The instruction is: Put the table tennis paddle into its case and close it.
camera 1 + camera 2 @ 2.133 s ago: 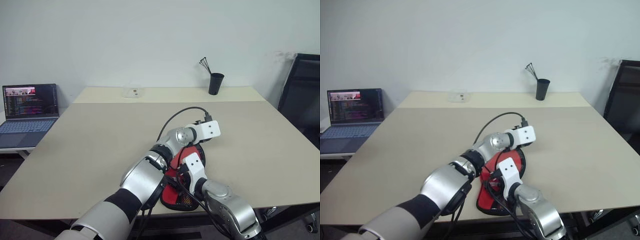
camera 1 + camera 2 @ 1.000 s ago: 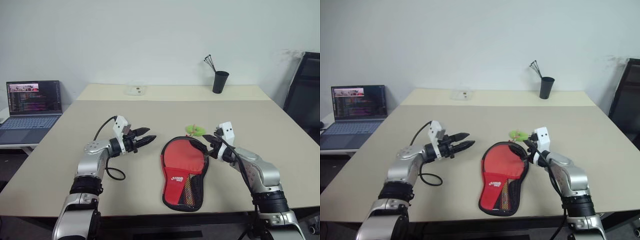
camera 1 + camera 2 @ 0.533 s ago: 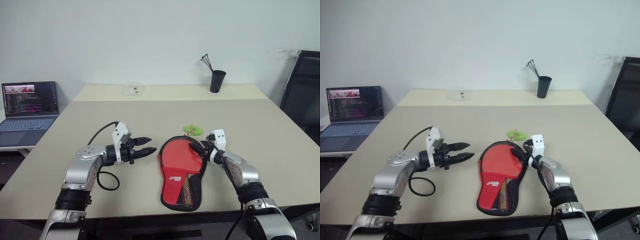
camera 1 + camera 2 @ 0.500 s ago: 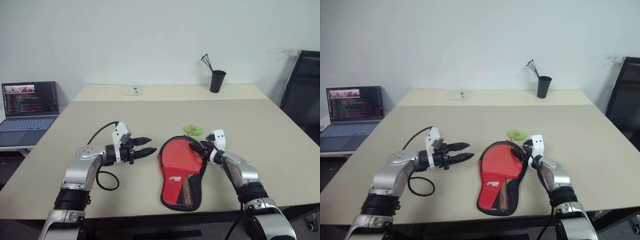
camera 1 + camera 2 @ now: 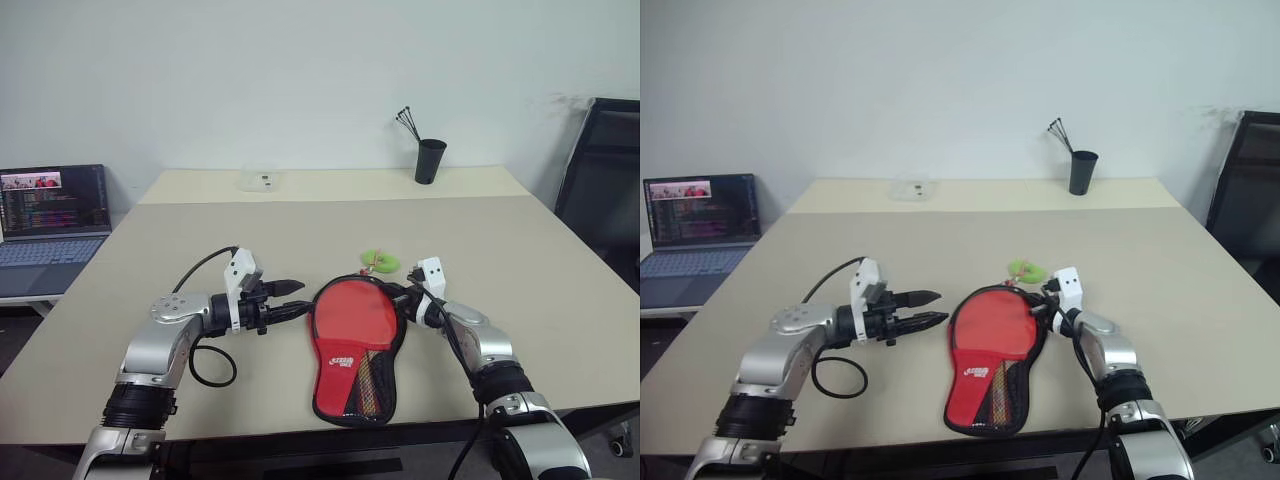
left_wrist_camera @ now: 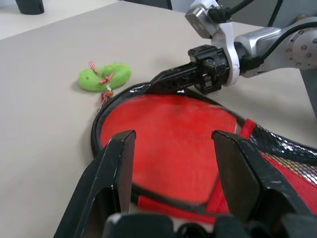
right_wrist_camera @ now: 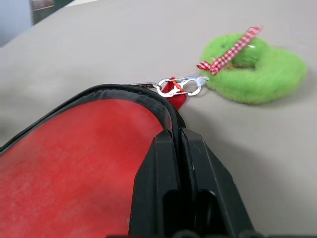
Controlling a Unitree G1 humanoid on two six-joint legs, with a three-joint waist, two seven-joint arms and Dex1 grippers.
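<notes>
White logo on the red case [image 5: 352, 345], unreadable; right claw [image 7: 174, 144] pinched on its rim at 2 o'clock, left claw [image 6: 173, 163] half-spread.

Bare worktop [image 5: 180, 240] is left open beside the near half of the case [image 5: 352, 345]. Its far rim is crowded by the green charm [image 5: 380, 261], clipped just beside it. The right rim is blocked by the right hand [image 5: 397, 295], the left by the left hand [image 5: 297, 300].

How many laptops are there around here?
1. A laptop sits open on a low side table left of the big table; more could lie outside the pictures.
</notes>
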